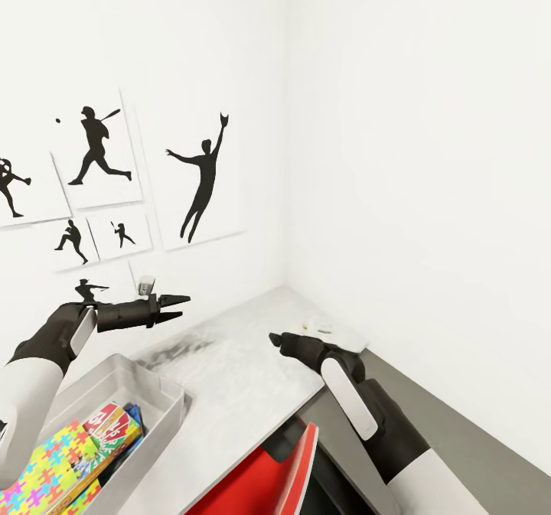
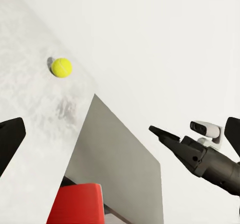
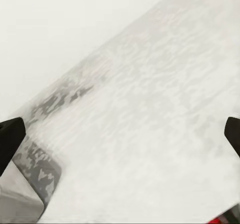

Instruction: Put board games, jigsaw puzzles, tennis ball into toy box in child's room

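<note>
The light-grey toy box (image 1: 164,392) stands on the white table (image 1: 237,377) at the lower left. Inside it lie a bright jigsaw puzzle (image 1: 46,461), a second one (image 1: 86,494) under it, and a red-green board game (image 1: 113,423) against a blue one (image 1: 135,412). My left gripper (image 1: 174,308) hovers open above the box's far end, holding nothing. My right gripper (image 1: 277,339) is well above the table further right, its fingertips (image 3: 10,139) spread wide and empty. The left wrist view has the yellow tennis ball (image 2: 61,67) resting on the table, beyond the right gripper (image 2: 162,133).
White walls meet in a corner behind the table, with baseball silhouette pictures (image 1: 200,186) on the left one. A red chair (image 1: 268,477) is tucked at the table's front edge. Grey floor (image 1: 459,415) lies to the right.
</note>
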Motion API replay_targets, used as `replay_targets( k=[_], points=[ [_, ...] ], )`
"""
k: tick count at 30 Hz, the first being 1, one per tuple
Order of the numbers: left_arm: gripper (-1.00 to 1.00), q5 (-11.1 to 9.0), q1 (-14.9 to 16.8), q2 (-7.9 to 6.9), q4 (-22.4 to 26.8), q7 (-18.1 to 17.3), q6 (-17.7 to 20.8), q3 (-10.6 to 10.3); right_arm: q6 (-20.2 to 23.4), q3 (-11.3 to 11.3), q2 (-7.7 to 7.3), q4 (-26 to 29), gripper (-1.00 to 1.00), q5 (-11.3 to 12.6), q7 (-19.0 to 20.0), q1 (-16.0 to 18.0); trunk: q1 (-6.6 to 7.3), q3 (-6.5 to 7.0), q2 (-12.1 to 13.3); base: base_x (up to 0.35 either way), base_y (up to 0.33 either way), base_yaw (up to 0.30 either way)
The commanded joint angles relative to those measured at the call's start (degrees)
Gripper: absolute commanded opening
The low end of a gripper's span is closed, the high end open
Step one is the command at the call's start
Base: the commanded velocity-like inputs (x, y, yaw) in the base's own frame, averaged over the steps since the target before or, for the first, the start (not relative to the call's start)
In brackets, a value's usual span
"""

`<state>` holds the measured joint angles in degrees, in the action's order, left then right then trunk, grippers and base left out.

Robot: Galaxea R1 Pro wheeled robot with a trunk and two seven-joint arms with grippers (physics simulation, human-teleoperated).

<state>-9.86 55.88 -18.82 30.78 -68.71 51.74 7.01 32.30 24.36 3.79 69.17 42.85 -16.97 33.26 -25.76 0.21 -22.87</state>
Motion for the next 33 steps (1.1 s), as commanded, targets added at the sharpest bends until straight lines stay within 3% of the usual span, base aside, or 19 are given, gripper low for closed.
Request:
replay_targets(
  k=[1, 5, 8, 12, 19, 25, 33],
  points=[
    [1.0, -0.16, 0.01, 0.0, -0.02, -0.09, 0.38, 0.02, 1.09, -0.05, 0.33, 0.01, 1.0, 0.57, -1.08, 0.37, -0.02, -0.03, -0.04, 0.0, 0.0, 0.0],
    [1.0, -0.16, 0.01, 0.0, -0.02, 0.0, 0.38, 0.02, 5.17, -1.49, 2.18, -0.87, 1.0, 0.57, -4.7, 3.61, -0.02, -0.03, -0.04, 0.0, 0.0, 0.0],
    [1.0, -0.16, 0.01, 0.01, -0.02, 0.07, 0.38, 0.02, 7.09, -3.09, 3.78, -4.0, 1.0, 0.62, -7.7, 7.94, -0.02, -0.03, -0.04, 0.0, 0.0, 0.0],
    [1.0, -0.1, 0.01, -0.04, -0.02, -0.03, 0.41, -0.01, 8.65, -4.13, 6.21, -12.27, 1.0, 0.65, -10.25, 16.12, -0.02, -0.03, -0.04, 0.0, 0.0, 0.0],
    [1.0, -0.07, 0.01, -0.09, -0.02, -0.36, 0.51, -0.13, 8.74, -4.5, 6.21, -28.02, 1.0, 0.64, -12.1, 30.19, -0.02, -0.03, -0.04, 0.0, 0.0, 0.0],
    [1.0, -0.08, 0.01, -0.13, -0.02, -0.45, 0.55, -0.07, 7.26, -4.57, 6.21, -41.85, 1.0, 0.74, -12.49, 39.83, -0.02, -0.03, -0.04, 0.0, 0.0, 0.0],
    [1.0, -0.07, 0.01, -0.16, -0.02, -0.46, 0.61, -0.04, 6.65, -4.58, 6.21, -48.8, 1.0, 0.75, -12.51, 43.7, -0.02, -0.03, -0.04, 0.0, 0.0, 0.0]
  ],
)
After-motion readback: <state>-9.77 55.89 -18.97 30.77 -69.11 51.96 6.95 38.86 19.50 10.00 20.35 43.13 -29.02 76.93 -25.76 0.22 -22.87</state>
